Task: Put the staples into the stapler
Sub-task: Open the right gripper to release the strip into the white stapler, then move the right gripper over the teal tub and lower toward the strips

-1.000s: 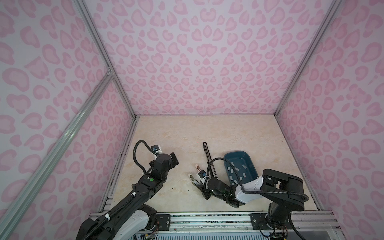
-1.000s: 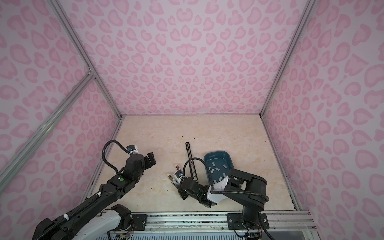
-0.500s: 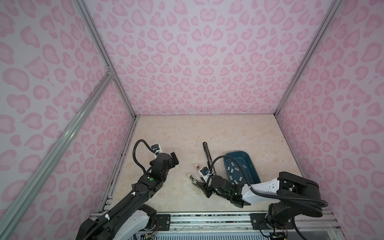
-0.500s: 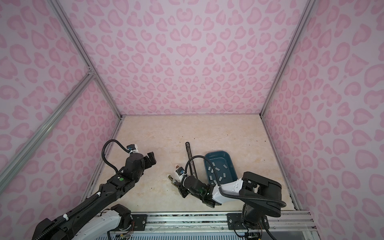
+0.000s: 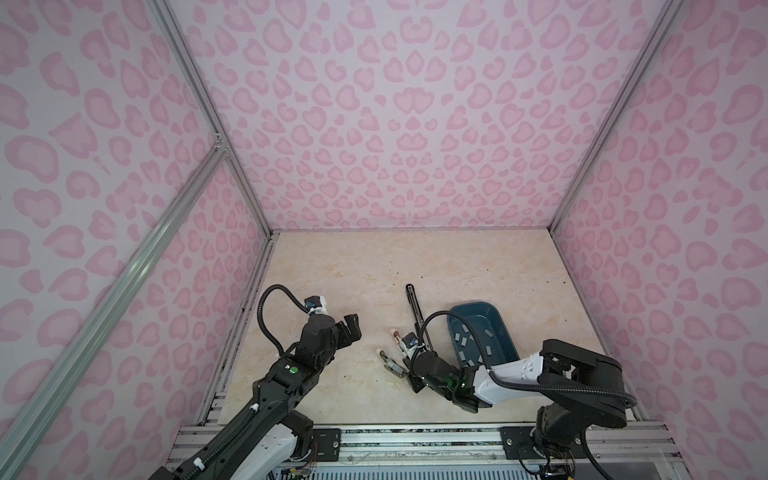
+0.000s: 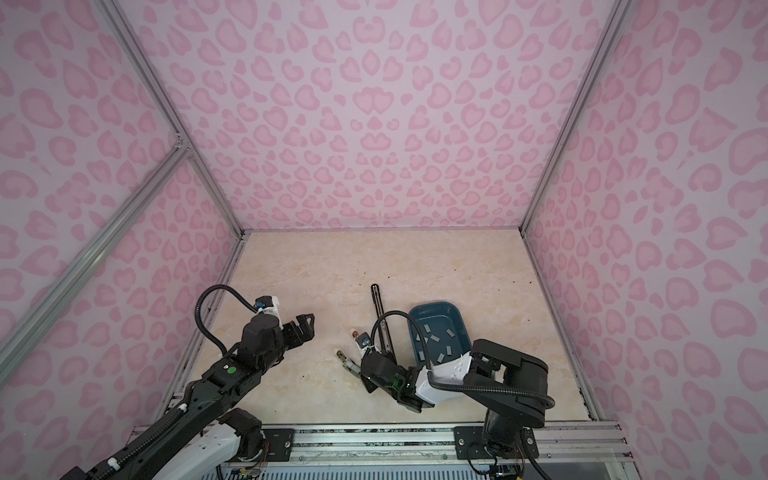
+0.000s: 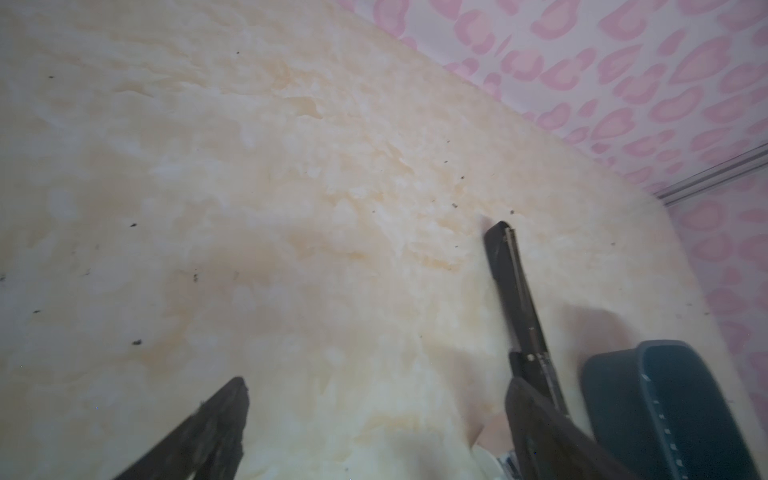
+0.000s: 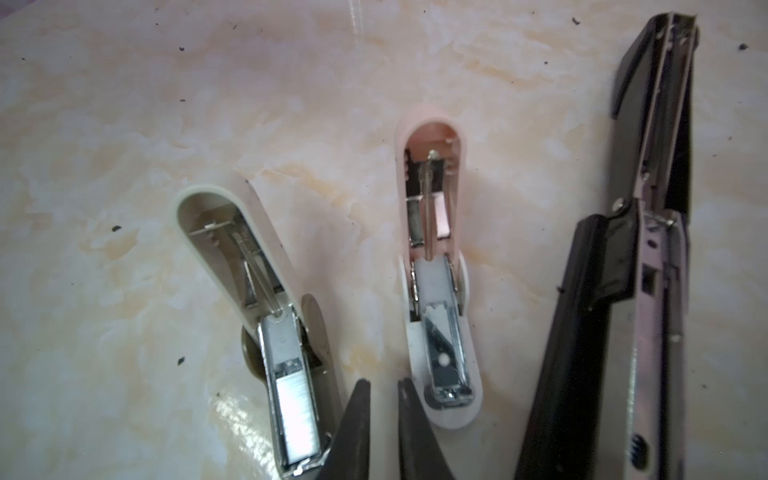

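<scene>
1. Your left gripper (image 5: 351,331) hangs above the bare table (image 5: 340,266) on the left side. Its fingers are spread wide with nothing between them, and its own wrist view shows the same wide gap.
2. Your right gripper (image 8: 384,384) is low over the table near the front edge. Its fingertips (image 8: 361,415) are almost pressed together with only a thin slit between them, and nothing is pinched there.
3. Those tips sit between the near ends of the cream stapler (image 8: 232,249) and the pink stapler (image 8: 432,166). You cannot tell whether either finger touches a stapler.
4. Both small staplers lie flipped open with their metal channels facing up. The long black stapler (image 8: 648,208) also lies open, just beside the pink one.
5. A bright staple strip (image 8: 295,415) sits inside the cream stapler's channel.
6. The loose staples (image 5: 462,329) lie scattered in the blue tray (image 5: 473,305), which stands just right of the black stapler in both top views. Your right arm crosses over the tray's near corner.
</scene>
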Controlling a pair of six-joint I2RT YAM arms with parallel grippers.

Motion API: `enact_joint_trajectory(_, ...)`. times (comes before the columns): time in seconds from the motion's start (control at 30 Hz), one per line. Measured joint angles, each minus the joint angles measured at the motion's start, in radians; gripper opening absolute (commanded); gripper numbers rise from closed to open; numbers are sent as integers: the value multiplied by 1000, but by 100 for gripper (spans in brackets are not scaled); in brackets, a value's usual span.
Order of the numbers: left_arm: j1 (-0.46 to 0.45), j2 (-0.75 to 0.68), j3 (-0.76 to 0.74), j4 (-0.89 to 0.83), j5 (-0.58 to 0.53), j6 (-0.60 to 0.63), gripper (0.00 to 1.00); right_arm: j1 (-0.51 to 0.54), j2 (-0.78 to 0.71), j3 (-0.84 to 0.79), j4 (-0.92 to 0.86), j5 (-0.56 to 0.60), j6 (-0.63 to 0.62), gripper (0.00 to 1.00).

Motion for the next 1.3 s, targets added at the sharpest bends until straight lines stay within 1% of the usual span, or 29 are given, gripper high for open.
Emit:
enact_joint_trajectory(0.13,0,-2,-27,-74,-57,28,97,0,25,27,-16,-13,10,14)
enact_joint_trajectory(0.33,0,-33,-37,-72,-90,49,97,6,46,69,-42,-28,25,15)
enact_joint_trajectory(0.5,-2,-51,-44,-47,-112,67,97,16,42,107,-90,-30,41,15)
enact_joint_trajectory(0.73,-2,-28,-43,11,-207,97,97,20,17,147,-181,-14,63,14)
enact_joint_trajectory(0.9,-2,-29,-76,99,-288,115,97,22,-124,172,-298,51,75,17)
enact_joint_trajectory(0.97,-2,-24,-98,143,-307,137,97,18,-217,186,-375,106,89,20)
enact_joint_trajectory(1.07,-1,26,-97,232,-322,187,97,-10,-336,209,-493,174,102,21)
enact_joint_trajectory(1.17,3,134,-39,324,-339,254,97,-100,-452,233,-608,216,114,22)
enact_joint_trajectory(1.3,45,277,31,433,-347,306,97,-278,-547,250,-736,214,111,22)
